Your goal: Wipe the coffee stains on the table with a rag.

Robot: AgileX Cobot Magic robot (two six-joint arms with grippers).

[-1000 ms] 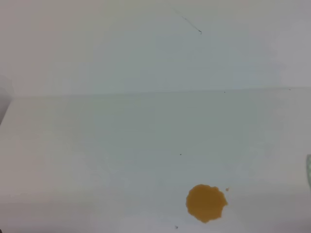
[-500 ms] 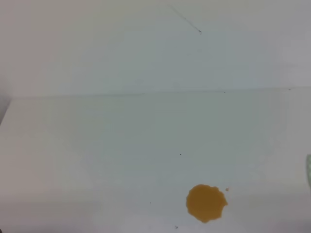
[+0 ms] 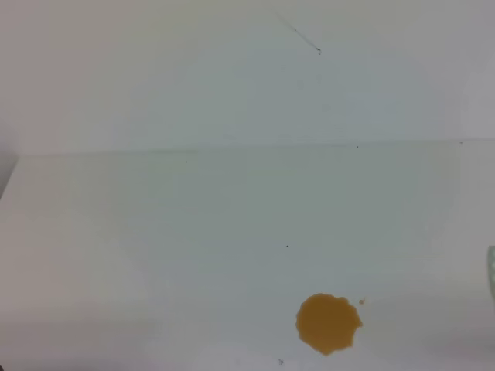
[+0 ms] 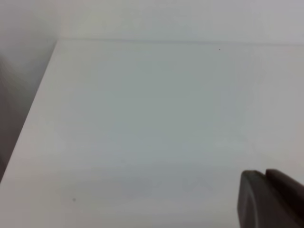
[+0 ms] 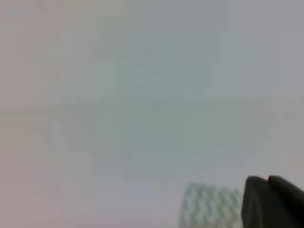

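Coffee stains (image 3: 328, 323) on table (image 3: 155, 247), near side. Rag (image 5: 209, 205) flat, right edge. Right gripper (image 5: 273, 202) closed, empty. Left gripper (image 4: 268, 197): opening unclear.

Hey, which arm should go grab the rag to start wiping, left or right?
Probably the right. The rag lies just ahead of the right gripper in its wrist view and at the table's right edge overhead. The left gripper faces only bare table.

White table (image 3: 155, 247) – orange-brown coffee stains (image 3: 328, 323), striped rag (image 5: 209, 206) at right edge
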